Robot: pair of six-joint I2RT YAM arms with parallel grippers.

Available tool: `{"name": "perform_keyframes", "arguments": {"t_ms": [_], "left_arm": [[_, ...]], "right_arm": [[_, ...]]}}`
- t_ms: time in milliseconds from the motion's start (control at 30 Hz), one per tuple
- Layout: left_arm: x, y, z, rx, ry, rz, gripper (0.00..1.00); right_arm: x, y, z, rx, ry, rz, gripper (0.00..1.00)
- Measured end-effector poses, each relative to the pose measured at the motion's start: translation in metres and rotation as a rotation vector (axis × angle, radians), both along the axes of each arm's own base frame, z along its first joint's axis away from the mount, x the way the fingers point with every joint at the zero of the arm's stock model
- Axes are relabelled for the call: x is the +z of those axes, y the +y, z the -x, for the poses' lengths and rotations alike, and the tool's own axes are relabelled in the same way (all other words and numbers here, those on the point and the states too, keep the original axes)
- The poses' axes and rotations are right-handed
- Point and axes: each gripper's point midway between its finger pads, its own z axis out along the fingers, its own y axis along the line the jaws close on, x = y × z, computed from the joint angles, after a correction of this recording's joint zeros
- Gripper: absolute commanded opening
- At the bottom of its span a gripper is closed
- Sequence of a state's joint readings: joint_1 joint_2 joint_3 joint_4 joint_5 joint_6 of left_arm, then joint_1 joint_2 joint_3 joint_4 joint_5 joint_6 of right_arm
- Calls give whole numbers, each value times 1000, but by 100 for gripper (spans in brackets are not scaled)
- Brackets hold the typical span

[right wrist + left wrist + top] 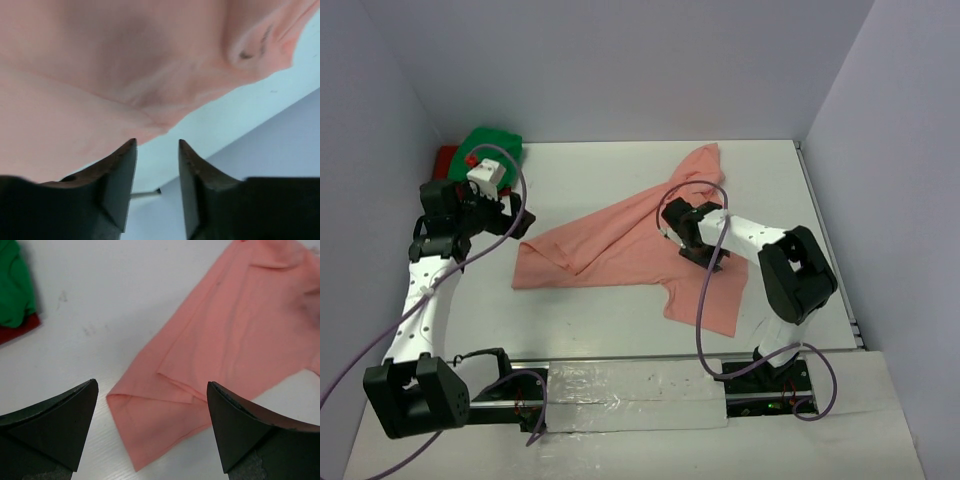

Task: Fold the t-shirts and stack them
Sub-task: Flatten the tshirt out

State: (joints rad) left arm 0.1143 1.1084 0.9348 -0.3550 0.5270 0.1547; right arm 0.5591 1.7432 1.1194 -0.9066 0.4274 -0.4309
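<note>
I see the pink shirt point(610, 255) sprawled across the middle of the table point(580, 330), partly folded over itself. The green shirt point(492, 145) lies partly over the red shirt point(446, 160) in the far left corner. My left hand point(151, 385) hangs wide apart above the pink shirt's left end. My right hand point(157, 141) is parted, gripping nothing, over its right side.

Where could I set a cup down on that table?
Bare table lies between the green shirt and the pink shirt along the back wall, in the far right corner, and between the pink shirt and the front edge. The far left corner and the middle are crowded.
</note>
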Motion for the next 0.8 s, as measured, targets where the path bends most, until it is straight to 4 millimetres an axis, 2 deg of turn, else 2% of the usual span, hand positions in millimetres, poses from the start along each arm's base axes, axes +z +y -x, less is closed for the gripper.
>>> {"name": "perform_keyframes", "arguments": {"t_ms": [67, 133, 233, 367, 467, 567, 800], "left_arm": [[5, -13, 2, -69, -18, 33, 99], [-3, -25, 1, -123, 11, 64, 99], [-39, -40, -7, -162, 133, 104, 97], [-98, -45, -12, -149, 329, 143, 94], [-126, -45, -11, -131, 423, 165, 94], [-136, -46, -10, -127, 459, 173, 93], [-142, -51, -9, -155, 485, 201, 91]], "right_arm": [[9, 15, -15, -10, -52, -62, 52], [19, 27, -27, -21, -95, -111, 53], [36, 42, -42, -36, -157, -182, 53], [56, 53, -52, -57, -222, -250, 53], [61, 56, -53, -72, -240, -273, 53], [60, 58, -52, -85, -239, -285, 53], [60, 58, -52, -104, -241, -297, 53]]}}
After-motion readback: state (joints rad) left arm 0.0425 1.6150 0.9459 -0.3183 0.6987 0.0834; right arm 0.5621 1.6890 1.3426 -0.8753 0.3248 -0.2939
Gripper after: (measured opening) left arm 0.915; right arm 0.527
